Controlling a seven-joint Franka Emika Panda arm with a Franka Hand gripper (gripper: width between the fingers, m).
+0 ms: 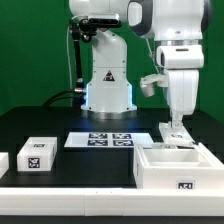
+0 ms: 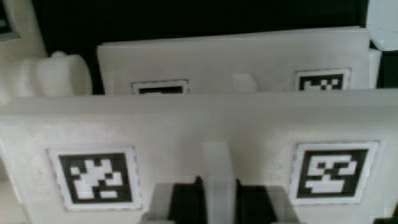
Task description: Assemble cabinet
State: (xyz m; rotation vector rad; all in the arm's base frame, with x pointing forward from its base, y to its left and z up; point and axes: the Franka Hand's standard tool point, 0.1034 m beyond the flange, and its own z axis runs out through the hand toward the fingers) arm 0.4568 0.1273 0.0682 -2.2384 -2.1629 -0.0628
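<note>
The cabinet (image 1: 158, 172) is a large white open box with a tag on its front, at the front on the exterior view's right. My gripper (image 1: 175, 128) hangs straight down behind it, fingertips at a separate white tagged panel. In the wrist view two white panels fill most of the picture, with two tags on each. My gripper (image 2: 217, 205) has its dark fingers (image 2: 192, 203) close together with a thin pale handle between them. It looks shut on the panel's handle.
A small white tagged block (image 1: 37, 153) lies at the front on the exterior view's left, with another (image 1: 3, 161) cut off at the edge. The marker board (image 1: 100, 139) lies flat mid-table. The robot's white base (image 1: 107, 85) stands behind it.
</note>
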